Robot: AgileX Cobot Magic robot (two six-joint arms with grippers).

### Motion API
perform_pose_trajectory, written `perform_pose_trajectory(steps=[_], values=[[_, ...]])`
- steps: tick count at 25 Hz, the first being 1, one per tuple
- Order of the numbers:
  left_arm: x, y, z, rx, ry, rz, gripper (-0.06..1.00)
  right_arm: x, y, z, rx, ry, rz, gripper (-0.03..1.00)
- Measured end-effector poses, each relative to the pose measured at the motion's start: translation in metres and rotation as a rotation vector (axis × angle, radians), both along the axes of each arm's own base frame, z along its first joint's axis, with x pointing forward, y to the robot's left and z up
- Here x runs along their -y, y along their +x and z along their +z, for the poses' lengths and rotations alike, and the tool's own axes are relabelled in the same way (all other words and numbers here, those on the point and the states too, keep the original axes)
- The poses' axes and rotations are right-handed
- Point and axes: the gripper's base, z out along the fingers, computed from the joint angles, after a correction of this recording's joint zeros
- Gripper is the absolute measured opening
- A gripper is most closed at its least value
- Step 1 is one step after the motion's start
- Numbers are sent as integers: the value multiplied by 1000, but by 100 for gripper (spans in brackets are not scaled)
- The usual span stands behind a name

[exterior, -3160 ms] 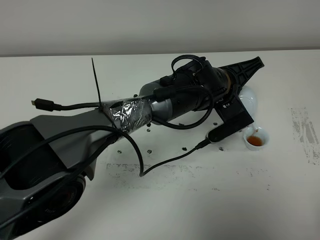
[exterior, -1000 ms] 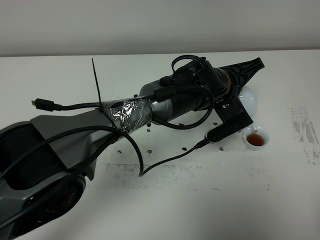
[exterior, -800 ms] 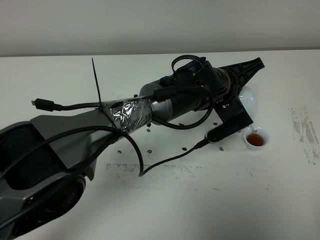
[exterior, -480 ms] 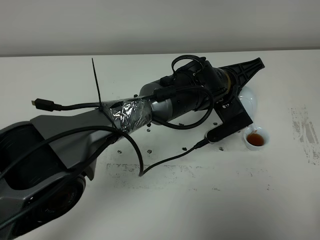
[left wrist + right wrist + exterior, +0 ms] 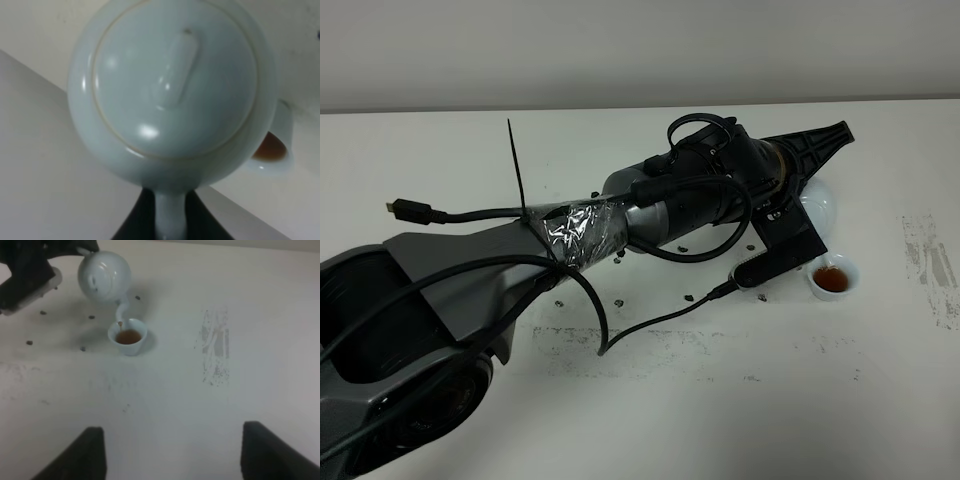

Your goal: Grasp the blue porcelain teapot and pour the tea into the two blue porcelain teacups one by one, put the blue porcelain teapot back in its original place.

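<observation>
The blue porcelain teapot (image 5: 820, 203) hangs tilted in my left gripper (image 5: 798, 178), which is shut on its loop handle (image 5: 170, 220). Its lid and knob (image 5: 176, 75) fill the left wrist view. Its spout (image 5: 120, 315) points down over one blue teacup (image 5: 832, 278) holding brown tea, which also shows in the left wrist view (image 5: 272, 152) and in the right wrist view (image 5: 128, 337). The second teacup is hidden or out of view. My right gripper (image 5: 174, 435) is open and empty, well back from the cup and high over the table.
The white table (image 5: 740, 420) has dark specks (image 5: 620, 298) under the left arm and a grey scuffed patch (image 5: 216, 347) to the right of the cup. The left arm's cables (image 5: 650, 325) hang low over the middle. A wall runs behind the far edge.
The tea in the cup has risen a little. In the last half second the left arm has shifted slightly to the right with the teapot.
</observation>
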Motion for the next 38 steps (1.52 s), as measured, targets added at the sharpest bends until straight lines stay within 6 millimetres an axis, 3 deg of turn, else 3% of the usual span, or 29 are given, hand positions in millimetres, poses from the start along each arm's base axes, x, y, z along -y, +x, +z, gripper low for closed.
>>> perform_pose_trajectory(steps=[38], values=[[0,0,0,7,16,-13,3,0,0,0,0,0,0,59]])
